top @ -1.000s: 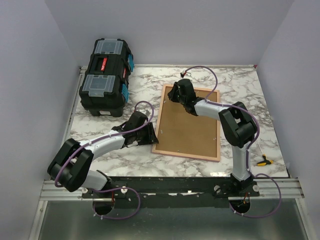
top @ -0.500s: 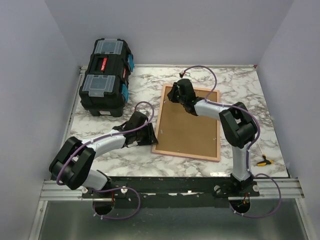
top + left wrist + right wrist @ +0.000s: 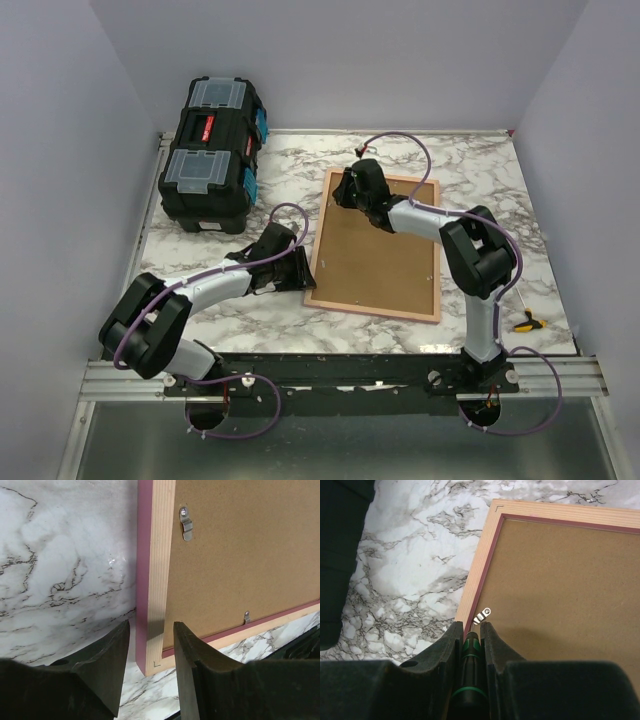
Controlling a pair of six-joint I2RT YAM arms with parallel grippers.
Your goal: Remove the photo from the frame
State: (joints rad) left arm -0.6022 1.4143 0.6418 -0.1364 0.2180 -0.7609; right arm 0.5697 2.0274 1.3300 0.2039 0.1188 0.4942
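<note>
Movement since a second ago is slight. The right fingers (image 3: 343, 190) have crept a little toward the far-left corner of the frame (image 3: 376, 250), and the left arm has barely shifted. The frame and toolbox (image 3: 212, 152) lie where they did.

The frame rests flat on the marble worktop (image 3: 470, 170) with its cork-brown back up, so the photo is hidden beneath. The right fingers are closed on a black green-banded tool (image 3: 468, 652). Its tip sits at a small metal clip (image 3: 482, 615) on the left rail, near the far-left corner. The left fingers (image 3: 298, 270) stand parted at the near-left corner, with the pale wood rail showing in the gap between them. They grip nothing that I can see, and I cannot tell whether they touch the rail. Another clip (image 3: 186, 522) sits farther along that rail.

The frame's near rail runs close to the worktop's near edge, leaving only a narrow strip of marble. Its left rail slants, and a wide stretch of bare marble lies between it and the toolbox, which sits well apart at the far-left corner. A band of marble lies beyond the far rail. To the right, marble runs from the right rail to the worktop's edge, with the right arm reaching over it and a yellow-handled tool (image 3: 524, 323) lying near the near-right corner.
</note>
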